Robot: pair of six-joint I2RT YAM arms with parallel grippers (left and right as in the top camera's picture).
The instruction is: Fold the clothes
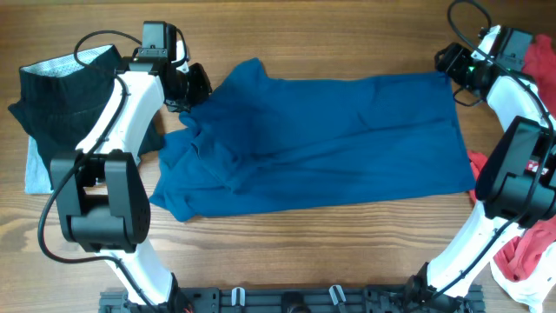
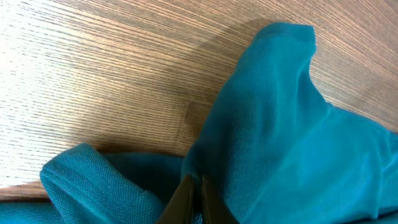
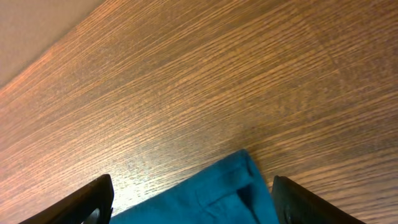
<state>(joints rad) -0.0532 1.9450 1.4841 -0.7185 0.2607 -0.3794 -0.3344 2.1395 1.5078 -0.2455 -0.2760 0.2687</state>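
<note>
The blue shirt (image 1: 339, 143) is spread flat across the middle of the table (image 1: 287, 252), its long body running from left to right and its left end bunched into rumpled folds. The left fingers (image 2: 186, 200) are seen pressed tightly together at the shirt's upper left corner, with a fold of the blue cloth pinched in them and raised in a hump above the wood. The right fingers (image 3: 90, 202) are held wide apart at the upper right corner of the shirt. The hemmed corner lies on the table between them, and no contact with it can be made out. A black garment (image 1: 61, 96) is laid at the table's left edge, partly beneath the left arm (image 1: 122, 104), with a pale grey cloth (image 1: 35, 169) showing under it. At the right edge, red clothing (image 1: 528, 250) is heaped behind the right arm (image 1: 521, 165), well apart from the black garment.
</note>
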